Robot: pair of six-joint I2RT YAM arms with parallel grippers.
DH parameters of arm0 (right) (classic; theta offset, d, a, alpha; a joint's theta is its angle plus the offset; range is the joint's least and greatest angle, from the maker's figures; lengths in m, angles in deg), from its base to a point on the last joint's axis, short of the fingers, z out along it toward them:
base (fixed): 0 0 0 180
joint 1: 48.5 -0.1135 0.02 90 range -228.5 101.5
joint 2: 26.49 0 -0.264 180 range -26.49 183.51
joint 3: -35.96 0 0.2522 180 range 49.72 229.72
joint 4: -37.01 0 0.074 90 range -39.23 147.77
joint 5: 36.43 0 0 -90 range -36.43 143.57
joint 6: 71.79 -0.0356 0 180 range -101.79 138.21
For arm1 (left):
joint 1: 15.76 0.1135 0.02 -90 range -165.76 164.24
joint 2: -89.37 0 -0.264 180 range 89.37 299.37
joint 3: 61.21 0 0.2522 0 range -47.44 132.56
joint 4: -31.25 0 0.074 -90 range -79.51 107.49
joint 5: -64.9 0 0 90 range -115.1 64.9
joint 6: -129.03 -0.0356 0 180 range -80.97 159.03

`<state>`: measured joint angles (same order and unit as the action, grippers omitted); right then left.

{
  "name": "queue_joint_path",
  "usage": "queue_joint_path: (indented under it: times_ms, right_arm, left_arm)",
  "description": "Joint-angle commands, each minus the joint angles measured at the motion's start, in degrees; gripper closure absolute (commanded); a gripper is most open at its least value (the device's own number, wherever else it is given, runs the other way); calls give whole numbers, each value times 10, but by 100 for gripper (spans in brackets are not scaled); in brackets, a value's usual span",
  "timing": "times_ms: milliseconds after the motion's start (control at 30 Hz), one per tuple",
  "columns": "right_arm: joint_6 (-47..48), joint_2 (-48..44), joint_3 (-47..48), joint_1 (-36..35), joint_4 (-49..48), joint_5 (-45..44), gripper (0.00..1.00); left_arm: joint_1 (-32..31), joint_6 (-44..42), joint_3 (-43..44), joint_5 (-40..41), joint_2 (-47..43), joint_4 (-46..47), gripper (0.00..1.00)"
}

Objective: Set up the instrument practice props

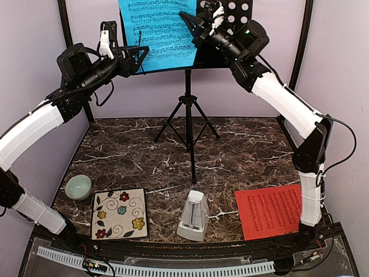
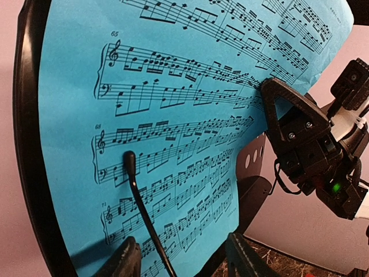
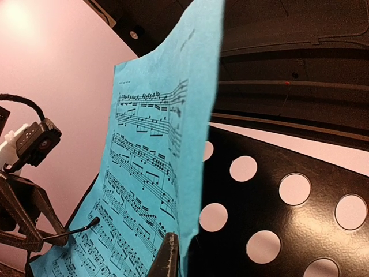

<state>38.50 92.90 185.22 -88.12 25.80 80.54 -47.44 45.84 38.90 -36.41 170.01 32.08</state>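
The black tripod music stand (image 1: 187, 124) stands at the table's middle back, its perforated desk (image 3: 288, 202) up high. The blue music sheet (image 1: 155, 29) rests on the desk under a black wire page holder (image 2: 138, 196). My right gripper (image 1: 199, 26) pinches the sheet's right edge; one finger (image 3: 170, 254) shows in front of the paper, the other is hidden behind it. My left gripper (image 1: 135, 57) is open at the sheet's lower left, its fingers (image 2: 124, 257) apart in front of the paper. The red sheet (image 1: 270, 210) and the white metronome (image 1: 193, 216) lie on the table's front.
A pale green bowl (image 1: 78, 186) and a flower-patterned tile (image 1: 119, 213) sit at the front left. The stand's tripod legs (image 1: 173, 124) spread over the middle of the dark marble table (image 1: 248, 156). Purple walls close the back and sides.
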Motion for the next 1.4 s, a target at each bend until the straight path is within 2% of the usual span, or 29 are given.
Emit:
queue_joint_path:
  times_ms: [0, 133, 233, 300, 400, 467, 600, 867, 1067, 1367]
  right_arm:
    - [-7, 8, -7, -3, -42, -20, 88]
    - [-9, 4, -12, -3, -49, -32, 78]
    - [-12, 1, -16, -2, -53, -37, 77]
    - [-12, -1, -17, -1, -54, -39, 77]
    - [-11, -2, -21, -1, -56, -44, 75]
    - [-12, -3, -22, -1, -58, -48, 71]
    - [-17, -5, -25, -1, -64, -60, 62]
    - [-29, -6, -28, 1, -85, -76, 63]
    - [-36, -3, -27, 4, -98, -82, 61]
    - [-39, 3, -27, 5, -104, -80, 67]
  left_arm:
    - [-8, -19, -23, 23, -44, 22, 40]
    - [-10, -28, -41, 48, -68, 20, 34]
    - [-10, -39, -55, 63, -86, 8, 29]
    - [-10, -52, -58, 78, -98, -9, 21]
    - [-2, -70, -25, 105, -98, -88, 5]
    - [26, -65, 13, 92, -83, -156, 1]
    - [95, -32, 28, -68, -71, -179, 1]
    - [144, -44, 80, -253, -26, -210, 1]
    - [145, -51, 91, -268, -5, -187, 1]
    - [146, -51, 121, -273, 27, -182, 1]
